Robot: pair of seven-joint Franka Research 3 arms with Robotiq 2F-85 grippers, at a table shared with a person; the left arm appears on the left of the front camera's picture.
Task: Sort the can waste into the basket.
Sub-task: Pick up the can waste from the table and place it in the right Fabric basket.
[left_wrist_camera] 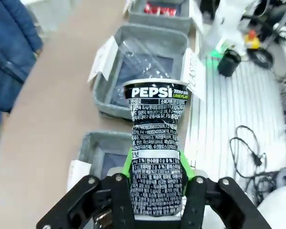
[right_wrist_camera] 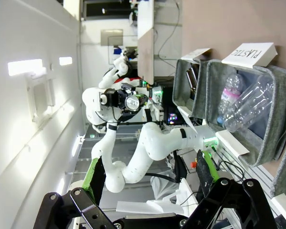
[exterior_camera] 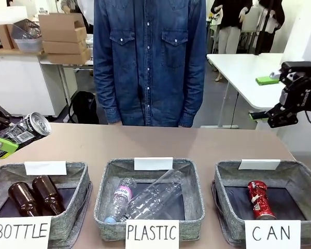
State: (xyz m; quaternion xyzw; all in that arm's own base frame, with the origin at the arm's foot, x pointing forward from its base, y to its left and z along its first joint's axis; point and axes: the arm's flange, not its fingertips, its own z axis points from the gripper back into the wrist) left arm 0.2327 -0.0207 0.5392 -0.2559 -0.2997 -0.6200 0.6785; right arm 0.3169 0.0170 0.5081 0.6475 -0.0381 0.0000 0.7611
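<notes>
- The left gripper [left_wrist_camera: 157, 191] is clamped on the dark can [left_wrist_camera: 156, 143]; its green pads [left_wrist_camera: 127, 164] press both sides of the can's lower body, and the white "PEPSI" lettering faces the wrist camera.
- From the front, this gripper [exterior_camera: 5, 141] sits at the table's left edge, holding that can [exterior_camera: 30, 127] on its side above the table [exterior_camera: 145, 142], silver end toward the camera.
- The right gripper [right_wrist_camera: 148, 179] has its jaws wide apart with nothing between them. From the front it [exterior_camera: 280, 118] hangs high at the right, beyond the table's edge.
- The red can [exterior_camera: 259, 199] lies in the "CAN" basket [exterior_camera: 225, 179] at front right, on the dark bottom.
- The "PLASTIC" basket [exterior_camera: 106, 184] in the middle holds 2 clear plastic bottles [exterior_camera: 150, 199].
- The "BOTTLE" basket [exterior_camera: 80, 181] at left holds 2 brown glass bottles [exterior_camera: 36, 196].
- A person in a denim shirt [exterior_camera: 149, 57] stands at the far side.
</notes>
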